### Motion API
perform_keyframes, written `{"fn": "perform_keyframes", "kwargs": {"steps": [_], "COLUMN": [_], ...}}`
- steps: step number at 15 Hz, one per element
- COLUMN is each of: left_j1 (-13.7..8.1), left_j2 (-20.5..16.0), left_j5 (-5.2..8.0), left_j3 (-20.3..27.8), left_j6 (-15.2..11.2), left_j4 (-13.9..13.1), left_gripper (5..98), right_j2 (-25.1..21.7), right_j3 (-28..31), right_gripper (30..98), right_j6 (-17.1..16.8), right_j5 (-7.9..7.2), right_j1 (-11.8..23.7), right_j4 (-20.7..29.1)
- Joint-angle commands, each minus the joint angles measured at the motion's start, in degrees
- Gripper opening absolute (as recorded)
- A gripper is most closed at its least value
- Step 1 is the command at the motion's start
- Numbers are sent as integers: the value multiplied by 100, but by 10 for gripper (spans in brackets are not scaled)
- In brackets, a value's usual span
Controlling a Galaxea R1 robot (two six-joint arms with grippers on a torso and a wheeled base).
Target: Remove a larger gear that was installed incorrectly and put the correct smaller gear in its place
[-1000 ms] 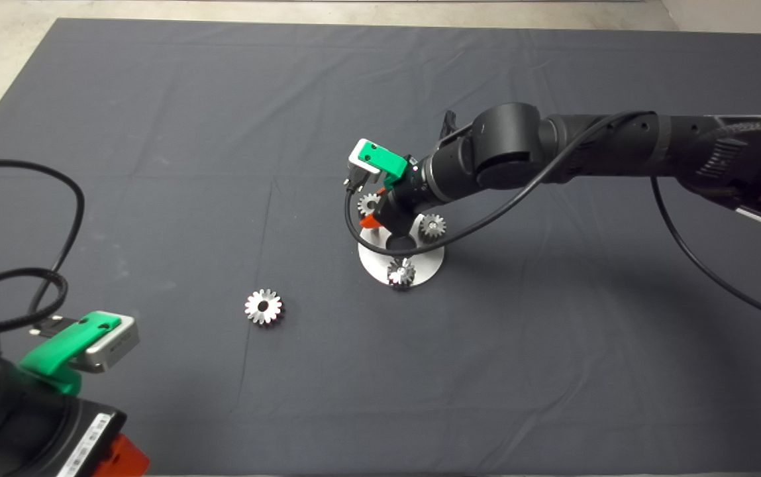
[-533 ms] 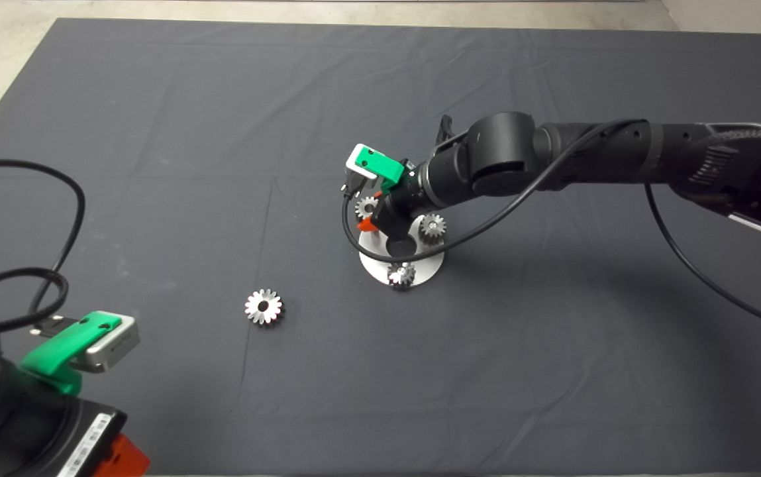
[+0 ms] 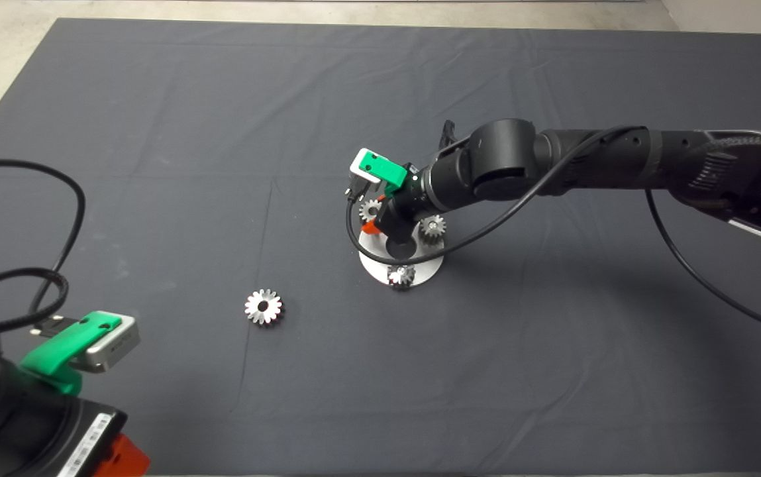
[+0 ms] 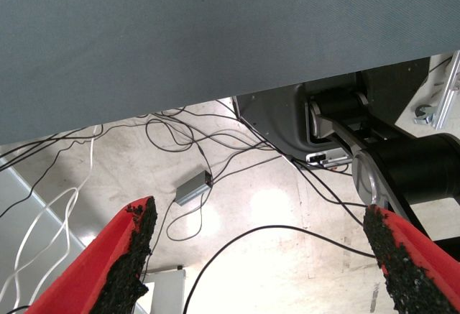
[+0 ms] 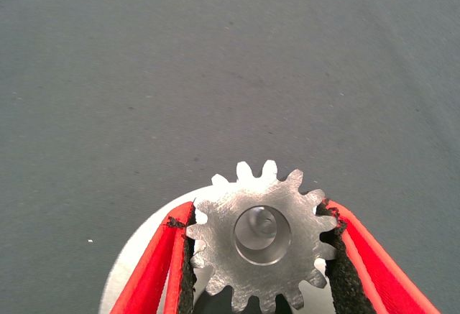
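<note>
Right gripper (image 5: pixel 259 256) fingers clamped on the smaller gear (image 5: pixel 263 235) over the round base plate (image 3: pixel 423 270), larger gear (image 3: pixel 263 307) laid apart on open mat (image 3: pixel 155 132), left gripper (image 4: pixel 262 256) spread wide, empty, parked at the bench edge.

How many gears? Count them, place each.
4. The larger gear lies on the mat; at the round plate, the smaller gear in the right end effector, two other small gears free.

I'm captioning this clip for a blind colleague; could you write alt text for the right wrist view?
The right gripper has its red fingers closed on either side of the smaller gear, a grey toothed wheel with a peg showing through its centre hole. A round silver base plate lies beneath, on the dark mat.
</note>
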Motion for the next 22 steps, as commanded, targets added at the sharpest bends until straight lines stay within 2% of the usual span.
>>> {"fn": "perform_keyframes", "kwargs": {"steps": [1, 6, 10, 22], "left_j1": [-12, -12, -4, -4], "left_j2": [-7, 2, 187, 187], "left_j5": [92, 85, 92, 92], "left_j3": [6, -12, -19, -21], "left_j6": [-3, -3, -3, -3], "left_j4": [-60, -58, -58, -66], "left_gripper": [733, 733, 733, 733], "right_j2": [-6, 12, 2, -6], "right_j3": [16, 16, -63, -62], "right_gripper": [385, 385, 385, 385], "right_j6": [-5, -14, -14, -14], "right_j5": [68, 68, 68, 59], "right_j1": [77, 77, 59, -11], "right_j4": [-264, -299, -308, -369]}}
